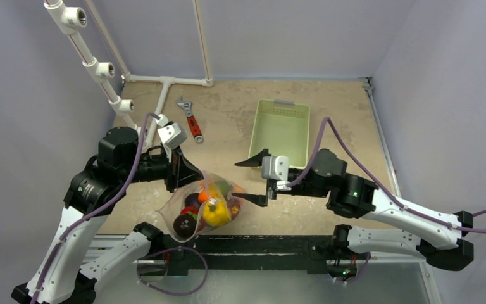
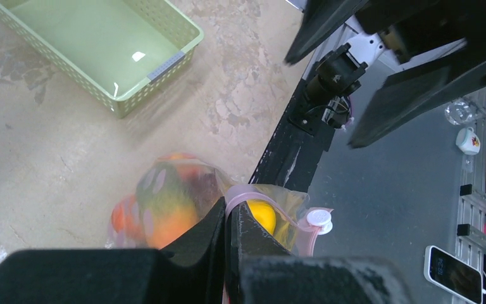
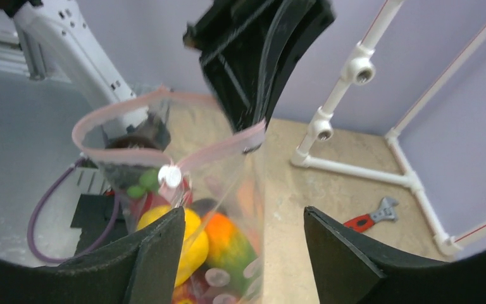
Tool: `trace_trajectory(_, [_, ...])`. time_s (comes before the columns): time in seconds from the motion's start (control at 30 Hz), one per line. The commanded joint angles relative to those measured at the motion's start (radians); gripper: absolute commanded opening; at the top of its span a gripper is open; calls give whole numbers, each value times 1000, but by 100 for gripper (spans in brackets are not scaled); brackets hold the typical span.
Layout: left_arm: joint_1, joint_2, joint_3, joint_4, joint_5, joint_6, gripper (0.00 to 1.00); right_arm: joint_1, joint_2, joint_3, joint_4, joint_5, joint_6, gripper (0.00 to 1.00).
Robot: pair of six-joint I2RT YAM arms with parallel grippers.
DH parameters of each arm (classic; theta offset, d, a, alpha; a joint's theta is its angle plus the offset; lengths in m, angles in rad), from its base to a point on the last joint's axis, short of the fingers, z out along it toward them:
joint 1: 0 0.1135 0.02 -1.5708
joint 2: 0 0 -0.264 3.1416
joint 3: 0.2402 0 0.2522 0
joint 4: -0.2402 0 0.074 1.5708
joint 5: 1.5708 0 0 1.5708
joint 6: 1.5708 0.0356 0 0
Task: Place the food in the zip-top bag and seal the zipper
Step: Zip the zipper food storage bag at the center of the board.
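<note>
The clear zip-top bag (image 1: 205, 206) hangs at the table's front edge with its mouth open. Inside is the food: a yellow pepper (image 1: 216, 213), a dark round piece (image 1: 183, 224), and orange and red pieces. My left gripper (image 1: 186, 174) is shut on the pink zipper strip (image 2: 235, 193) at the bag's mouth. The white slider (image 2: 319, 218) sits further along the strip. My right gripper (image 1: 243, 182) is open just right of the bag. In the right wrist view its fingertips (image 3: 164, 231) flank the bag's side, with the looped zipper (image 3: 164, 126) and slider (image 3: 169, 175) above.
A pale green mesh basket (image 1: 280, 132) stands behind the right gripper. A red-handled wrench (image 1: 192, 120) lies at the back left. A white pipe frame (image 1: 164, 82) runs along the back and up the left wall. The black table edge rail (image 1: 259, 244) is just below the bag.
</note>
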Motion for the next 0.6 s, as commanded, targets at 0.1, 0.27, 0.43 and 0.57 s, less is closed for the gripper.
trace_trajectory(0.1, [-5,-2,91,24,32,1,0,33,5,-46,71,-38,4,66])
trace_trajectory(0.27, [-5,8,102,26,11,-2,0,84,34,-58,96,12,29,61])
trace_trajectory(0.43, [-5,14,109,31,11,-2,0,121,71,-57,122,38,37,59])
trace_trajectory(0.57, [-5,14,118,26,10,-2,0,146,95,-50,122,61,37,58])
